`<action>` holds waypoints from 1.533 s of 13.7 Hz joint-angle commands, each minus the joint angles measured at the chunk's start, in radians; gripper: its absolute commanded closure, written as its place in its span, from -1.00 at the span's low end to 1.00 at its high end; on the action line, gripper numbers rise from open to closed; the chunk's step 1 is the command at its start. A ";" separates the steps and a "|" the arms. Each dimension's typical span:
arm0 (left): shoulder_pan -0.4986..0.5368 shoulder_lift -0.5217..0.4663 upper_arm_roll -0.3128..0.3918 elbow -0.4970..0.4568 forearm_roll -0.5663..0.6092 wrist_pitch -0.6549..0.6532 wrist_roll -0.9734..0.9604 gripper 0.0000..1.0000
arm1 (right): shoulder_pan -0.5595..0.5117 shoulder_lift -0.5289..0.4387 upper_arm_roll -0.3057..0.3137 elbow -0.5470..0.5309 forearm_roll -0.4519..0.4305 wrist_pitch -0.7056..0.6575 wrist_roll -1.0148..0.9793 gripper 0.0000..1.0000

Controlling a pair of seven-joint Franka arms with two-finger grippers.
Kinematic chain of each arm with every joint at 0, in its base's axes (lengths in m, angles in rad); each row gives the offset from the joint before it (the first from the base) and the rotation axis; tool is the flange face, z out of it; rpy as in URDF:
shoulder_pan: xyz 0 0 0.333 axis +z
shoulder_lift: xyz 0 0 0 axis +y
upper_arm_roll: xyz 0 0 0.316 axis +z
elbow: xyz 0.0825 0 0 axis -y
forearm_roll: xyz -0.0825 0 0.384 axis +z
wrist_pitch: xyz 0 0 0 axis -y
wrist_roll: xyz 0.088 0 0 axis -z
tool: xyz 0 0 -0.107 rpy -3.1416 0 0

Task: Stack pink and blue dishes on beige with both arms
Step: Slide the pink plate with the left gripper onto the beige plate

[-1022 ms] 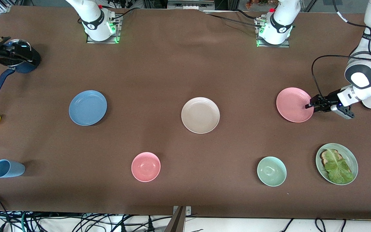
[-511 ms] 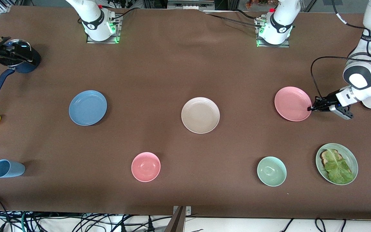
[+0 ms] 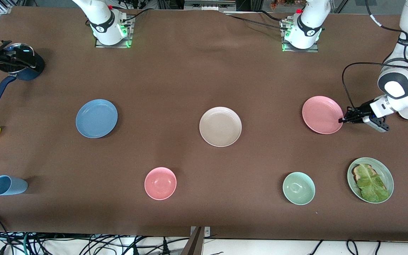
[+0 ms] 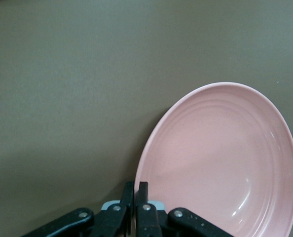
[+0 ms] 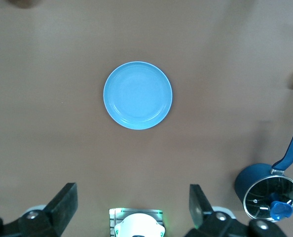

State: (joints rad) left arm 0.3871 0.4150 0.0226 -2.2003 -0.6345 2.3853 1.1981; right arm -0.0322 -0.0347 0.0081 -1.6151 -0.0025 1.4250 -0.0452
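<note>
The left gripper, earlier over the glossy pink plate, has drawn back to its rim, fingers pinched on it. The right gripper waits high, fingers wide, over the blue plate; the beige plate lies bare.

No legible text, label, brand or number on anything.

robotics lab | arm bases bolted to brown-clothed table | loose cables along floor edge | metal framing

Left gripper clamped, right gripper agape.
</note>
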 commanded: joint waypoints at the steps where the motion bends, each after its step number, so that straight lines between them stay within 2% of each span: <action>1: -0.063 -0.031 -0.004 0.013 -0.037 -0.006 -0.072 1.00 | -0.005 -0.007 0.000 -0.003 0.016 -0.006 -0.008 -1.00; 3: -0.102 -0.041 -0.029 0.013 -0.037 -0.006 -0.177 1.00 | -0.005 -0.007 0.000 -0.003 0.016 -0.006 -0.007 -1.00; 7: -0.166 -0.041 -0.137 0.040 -0.045 0.012 -0.476 1.00 | -0.005 -0.007 -0.002 -0.003 0.016 -0.006 -0.007 -1.00; 12: -0.290 -0.039 -0.248 0.047 -0.045 0.142 -0.779 1.00 | -0.005 -0.005 -0.002 -0.003 0.016 -0.006 -0.008 -1.00; 16: -0.470 -0.036 -0.248 0.047 -0.043 0.242 -1.027 1.00 | -0.005 -0.005 -0.002 -0.003 0.016 -0.006 -0.008 -1.00; 21: -0.631 -0.021 -0.247 0.074 -0.039 0.314 -1.273 1.00 | -0.005 -0.005 -0.002 -0.003 0.016 -0.006 -0.007 -1.00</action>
State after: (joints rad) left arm -0.1895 0.3881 -0.2369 -2.1413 -0.6379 2.6570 -0.0166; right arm -0.0324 -0.0331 0.0076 -1.6153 -0.0024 1.4249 -0.0452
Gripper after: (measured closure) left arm 0.952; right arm 0.000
